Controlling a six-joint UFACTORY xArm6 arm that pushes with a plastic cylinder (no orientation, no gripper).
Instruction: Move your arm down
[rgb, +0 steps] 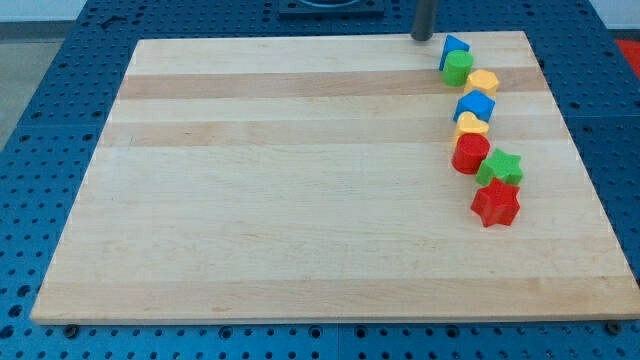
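Observation:
My tip (423, 38) stands at the top edge of the wooden board (300, 180), just left of and slightly above the blue block (453, 47) that heads a chain of blocks down the view's right. It touches none of them. Below the blue block come a green cylinder (459, 68), a yellow block (484, 81), a blue cube (475, 105), a yellow block (471, 124), a red cylinder (470, 153), a green star (500, 166) and a red star (496, 203).
The board lies on a blue perforated table (50, 120) that shows on all sides of it. A dark base (330, 8) sits beyond the board's top edge.

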